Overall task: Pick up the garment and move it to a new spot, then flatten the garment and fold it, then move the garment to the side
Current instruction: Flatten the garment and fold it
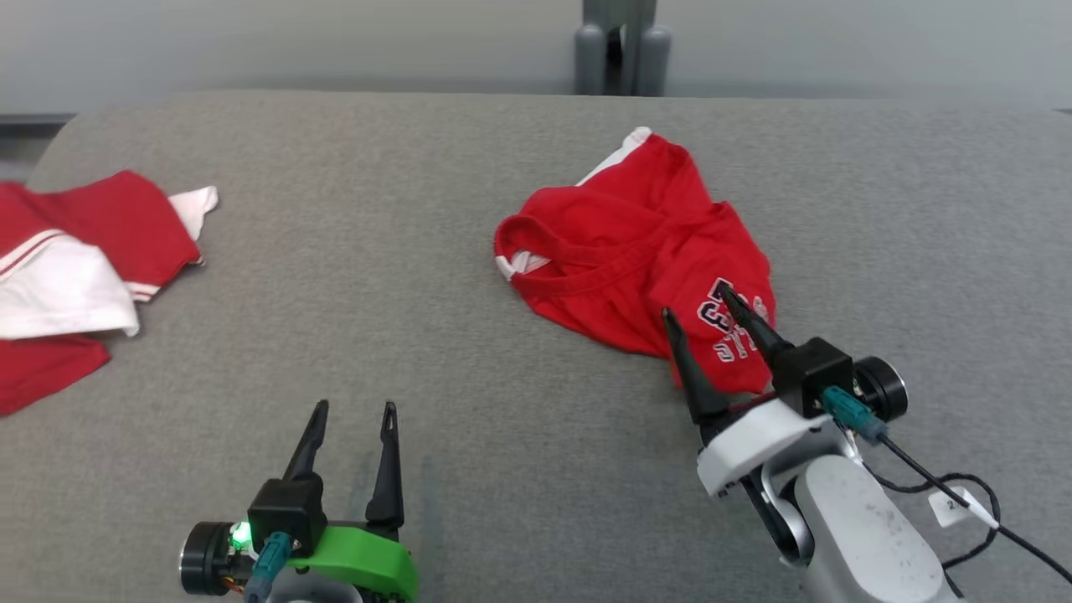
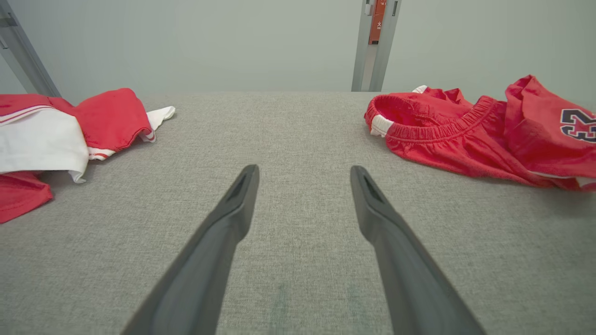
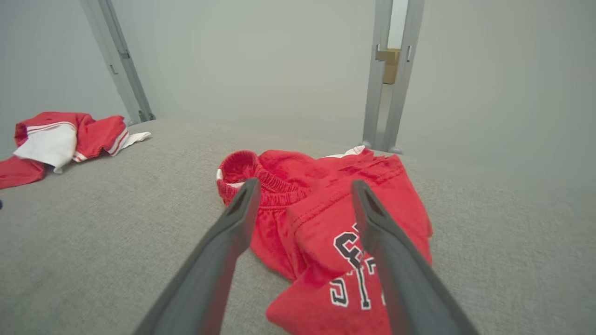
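Lying crumpled under the parted right jaws, red garment (image 1: pixel 624 243).

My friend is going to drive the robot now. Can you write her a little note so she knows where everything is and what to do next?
Left gripper: open, empty, over the bare grey table.
Right gripper: open, fingers either side of the near, printed corner of the crumpled red shorts; no grip yet.
A red-and-white garment is bunched at the table's left edge, apart from both grippers.
Done: nothing yet; the shorts lie crumpled.
Left: grab the shorts, move them to a new spot, flatten, fold, move aside.
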Tool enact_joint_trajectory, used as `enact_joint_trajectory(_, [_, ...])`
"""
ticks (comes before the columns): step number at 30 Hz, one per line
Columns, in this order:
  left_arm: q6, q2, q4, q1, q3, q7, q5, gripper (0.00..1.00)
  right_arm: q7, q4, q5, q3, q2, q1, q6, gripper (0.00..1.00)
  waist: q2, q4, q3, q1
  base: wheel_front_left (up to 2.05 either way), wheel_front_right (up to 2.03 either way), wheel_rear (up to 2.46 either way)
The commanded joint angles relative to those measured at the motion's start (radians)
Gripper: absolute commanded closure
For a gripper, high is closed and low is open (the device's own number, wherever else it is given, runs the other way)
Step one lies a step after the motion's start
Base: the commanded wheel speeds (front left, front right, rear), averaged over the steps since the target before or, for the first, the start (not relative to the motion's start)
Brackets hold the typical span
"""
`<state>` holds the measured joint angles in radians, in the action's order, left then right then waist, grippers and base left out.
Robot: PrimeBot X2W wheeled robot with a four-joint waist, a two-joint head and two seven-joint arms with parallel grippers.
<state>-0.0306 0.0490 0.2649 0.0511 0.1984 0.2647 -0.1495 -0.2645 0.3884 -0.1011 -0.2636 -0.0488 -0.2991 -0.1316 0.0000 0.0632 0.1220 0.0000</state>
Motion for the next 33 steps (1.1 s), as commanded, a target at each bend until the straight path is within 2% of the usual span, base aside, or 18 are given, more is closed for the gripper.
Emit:
enact_joint_trajectory(1, [-0.009, 0.003, -0.001, 0.019, 0.013, 0.0, -0.015, 0.0, 0.0, 0.033, 0.013, -0.004, -0.005, -0.042, 0.002, 0.0, 0.0, 0.156, 0.057, 0.0, 0.0, 0.0, 0.0])
enact_joint_trajectory(7, [-0.007, 0.002, -0.008, 0.026, 0.077, 0.0, -0.033, 0.0, 0.0, 0.196, 0.029, -0.018, -0.044, -0.18, 0.002, 0.0, 0.0, 0.311, 0.111, 0.0, 0.0, 0.0, 0.0])
enact_joint_trajectory(13, [-0.018, 0.002, -0.024, 0.036, 0.137, -0.001, -0.063, 0.0, 0.0, 0.31, 0.047, -0.05, -0.079, -0.298, 0.002, 0.0, 0.0, 0.398, 0.168, 0.0, 0.0, 0.0, 0.0])
enact_joint_trajectory(20, [-0.041, 0.002, -0.034, 0.055, 0.19, 0.0, -0.088, 0.0, 0.0, 0.447, 0.056, -0.056, -0.11, -0.39, 0.002, 0.0, 0.0, 0.435, 0.202, 0.0, 0.0, 0.0, 0.0])
enact_joint_trajectory(27, [-0.035, 0.002, -0.031, 0.068, 0.206, -0.001, -0.084, 0.0, 0.0, 0.535, 0.082, -0.026, -0.104, -0.419, 0.002, 0.0, 0.0, 0.434, 0.211, 0.0, 0.0, 0.0, 0.0])
enact_joint_trajectory(28, [-0.036, 0.002, -0.031, 0.068, 0.206, 0.0, -0.085, 0.0, 0.0, 0.534, 0.083, -0.025, -0.102, -0.424, 0.002, 0.55, 0.0, 0.433, 0.213, 0.0, 0.0, 0.0, 0.0])
enact_joint_trajectory(29, [-0.038, 0.002, -0.03, 0.069, 0.206, 0.0, -0.087, 0.0, 0.0, 0.538, 0.088, -0.02, -0.102, -0.426, 0.002, 1.0, 0.0, 0.43, 0.213, 0.0, 0.0, 0.0, 0.0])
enact_joint_trajectory(33, [-0.036, 0.002, -0.036, 0.077, 0.217, 0.0, -0.068, 0.0, 0.0, 0.49, 0.08, 0.005, -0.102, -0.421, 0.002, 1.0, 0.0, 0.422, 0.209, 0.0, 0.0, 0.0, 0.0])
